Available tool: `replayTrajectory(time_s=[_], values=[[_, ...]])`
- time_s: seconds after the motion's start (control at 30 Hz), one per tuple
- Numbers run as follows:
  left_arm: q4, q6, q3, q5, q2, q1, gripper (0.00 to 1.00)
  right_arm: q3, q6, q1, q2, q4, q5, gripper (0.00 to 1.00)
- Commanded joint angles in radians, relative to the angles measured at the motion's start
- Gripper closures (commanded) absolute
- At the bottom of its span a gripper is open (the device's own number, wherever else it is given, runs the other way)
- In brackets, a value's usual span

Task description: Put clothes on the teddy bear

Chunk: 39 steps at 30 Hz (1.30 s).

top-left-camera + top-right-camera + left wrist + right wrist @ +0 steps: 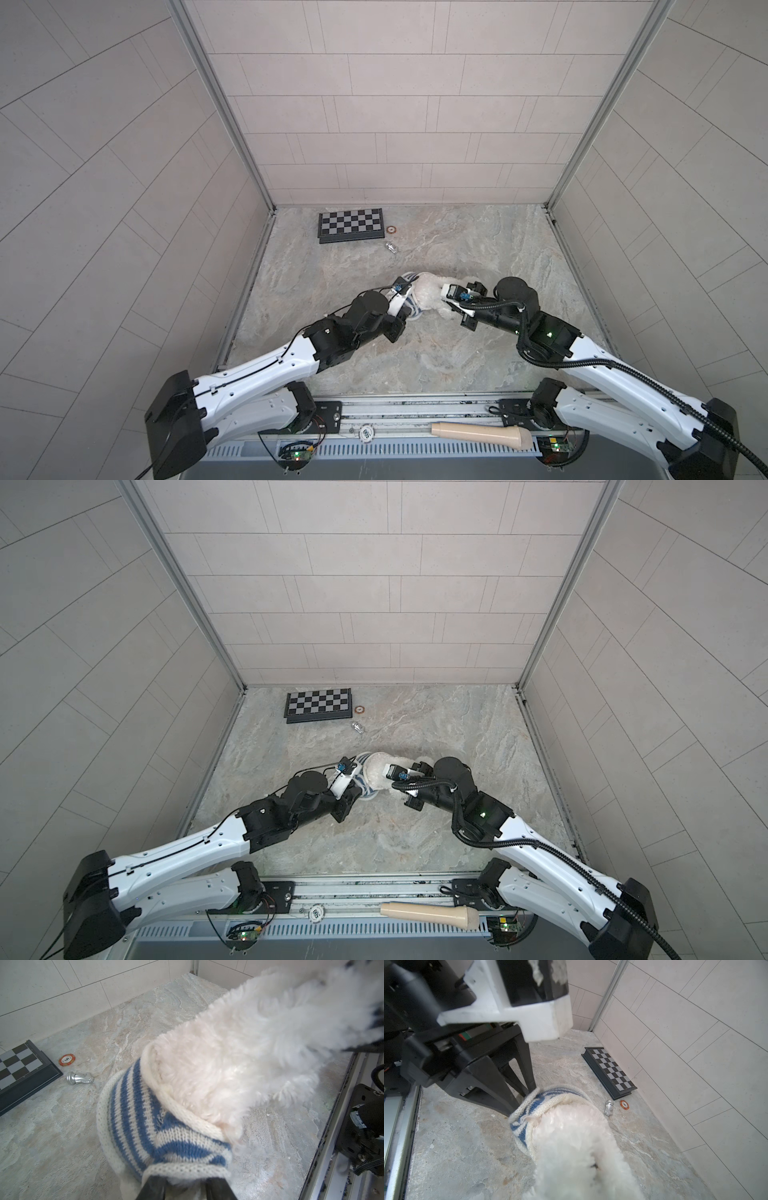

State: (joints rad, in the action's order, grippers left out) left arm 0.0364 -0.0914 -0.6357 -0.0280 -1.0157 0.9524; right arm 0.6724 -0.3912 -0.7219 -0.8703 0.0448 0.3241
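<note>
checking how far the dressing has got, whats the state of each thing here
teddy bear: partly dressed, most of it bare
sweater: bunched round one end of the bear
left gripper: open at the sweater hem
right gripper: shut on the bear
chessboard: folded shut, lying flat
chess piece: on its side
poker chip: lying flat

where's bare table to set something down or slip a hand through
Free: the far right of the table, from the poker chip to the right wall; the front middle, between the left arm and right arm. Crowded: the centre around the teddy bear, and the far left with chessboard and chess piece.
</note>
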Motion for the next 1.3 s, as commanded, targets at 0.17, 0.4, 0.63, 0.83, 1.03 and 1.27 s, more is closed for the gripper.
replayTrajectory(time_s=[0.17, 0.4, 0.63, 0.83, 1.03, 1.27], values=[[-0.16, 0.024, 0.068, 0.014, 0.012, 0.006, 0.76, 0.05, 0.043, -0.017, 0.029, -0.057, 0.038, 1.0], [-0.226, 0.038, 0.082, -0.003, -0.002, 0.007, 0.6, 0.052, 0.056, -0.016, 0.036, -0.062, 0.053, 1.0], [-0.297, 0.045, 0.097, -0.01, -0.035, 0.006, 0.75, 0.05, 0.071, -0.018, 0.028, -0.067, 0.062, 1.0], [-0.327, 0.05, 0.117, 0.008, -0.03, 0.007, 0.89, 0.05, 0.08, -0.017, 0.042, -0.057, 0.058, 1.0], [-0.326, 0.026, 0.147, 0.041, 0.024, 0.008, 1.0, 0.09, 0.094, -0.018, 0.021, 0.009, 0.0, 1.0], [-0.307, -0.138, 0.144, 0.087, 0.03, 0.029, 1.0, 0.189, 0.15, 0.0, -0.093, 0.104, -0.152, 0.87]])
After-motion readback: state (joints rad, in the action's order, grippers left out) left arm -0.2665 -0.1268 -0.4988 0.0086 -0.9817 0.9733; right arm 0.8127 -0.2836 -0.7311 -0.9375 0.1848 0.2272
